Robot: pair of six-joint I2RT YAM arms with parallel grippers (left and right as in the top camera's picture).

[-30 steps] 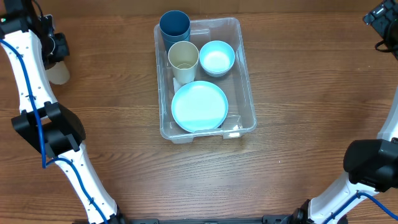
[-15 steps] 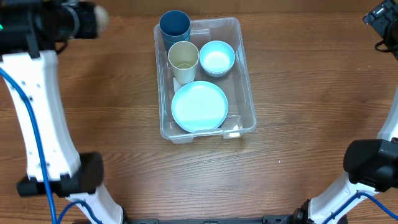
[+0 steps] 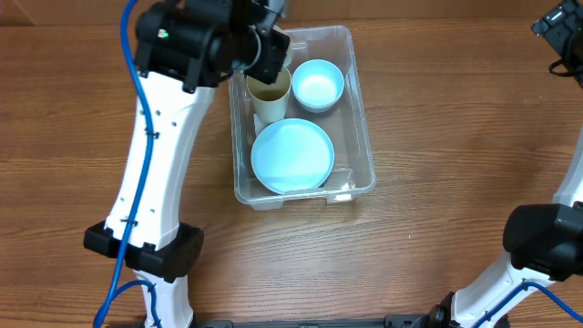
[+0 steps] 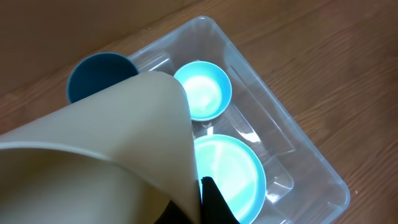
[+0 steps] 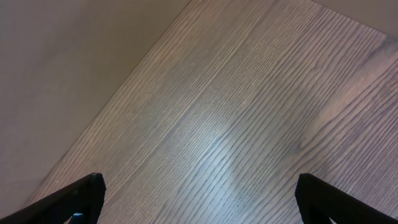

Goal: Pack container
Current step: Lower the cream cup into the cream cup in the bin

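Note:
The clear plastic container point(image 3: 362, 128) stands at the table's middle back and also shows in the left wrist view point(image 4: 311, 155). It holds a light blue plate point(image 3: 292, 155), a light blue bowl point(image 3: 318, 84) and a cream cup point(image 3: 269, 91). A dark blue cup point(image 4: 99, 71) stands in its far left corner, hidden under the arm in the overhead view. My left gripper point(image 3: 264, 41) hovers over that corner, shut on a second cream cup point(image 4: 106, 149). My right gripper point(image 5: 202, 202) is open and empty over bare table at the far right edge point(image 3: 557, 23).
The wooden table point(image 3: 455, 219) surrounds the container. The left arm's white links point(image 3: 155, 155) stretch across the table left of the container. The right arm's base point(image 3: 542, 241) stands at the front right.
My left arm has swung from the table's far left to above the container's far left corner, carrying the cream cup. The right arm has not moved.

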